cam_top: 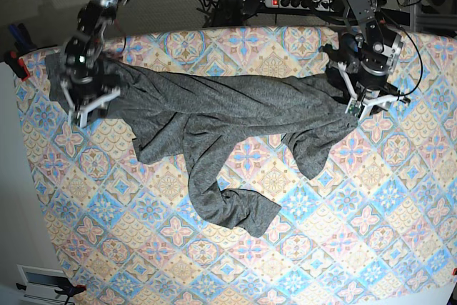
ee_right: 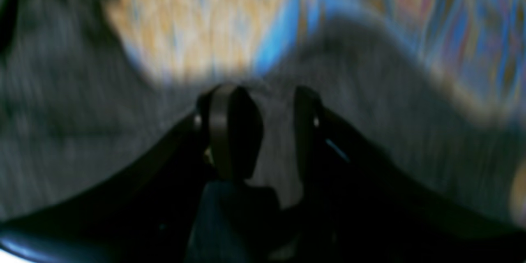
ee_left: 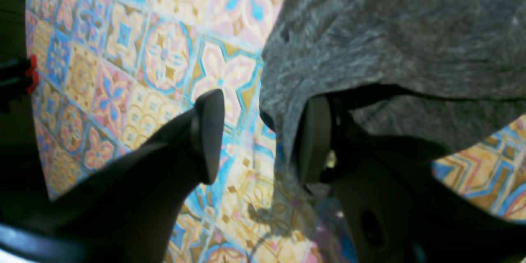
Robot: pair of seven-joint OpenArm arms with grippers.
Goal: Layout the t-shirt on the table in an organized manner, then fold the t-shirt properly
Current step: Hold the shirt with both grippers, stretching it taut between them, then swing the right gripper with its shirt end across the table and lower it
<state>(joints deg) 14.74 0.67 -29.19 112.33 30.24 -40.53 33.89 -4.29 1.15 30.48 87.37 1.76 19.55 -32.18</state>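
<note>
The dark grey t-shirt [cam_top: 214, 112] lies rumpled across the far half of the patterned table [cam_top: 343, 212], stretched between both arms, with one twisted part trailing into the near half. At the shirt's right end, my left gripper [cam_top: 364, 101] is open. In the left wrist view its jaws [ee_left: 261, 135] stand wide apart over bare cloth. The t-shirt [ee_left: 390, 28] drapes over the right finger [ee_left: 314, 139] only. At the shirt's left end, my right gripper [cam_top: 87, 105] is part open over the shirt. The blurred right wrist view shows grey fabric [ee_right: 61, 131] filling the narrow gap of the gripper [ee_right: 269, 131].
A red clamp [cam_top: 20, 66] sits on the table's left edge and another shows in the left wrist view. Cables and a power strip [cam_top: 285, 1] run behind the far edge. The near half of the table shows its patterned cloth and part of the shirt.
</note>
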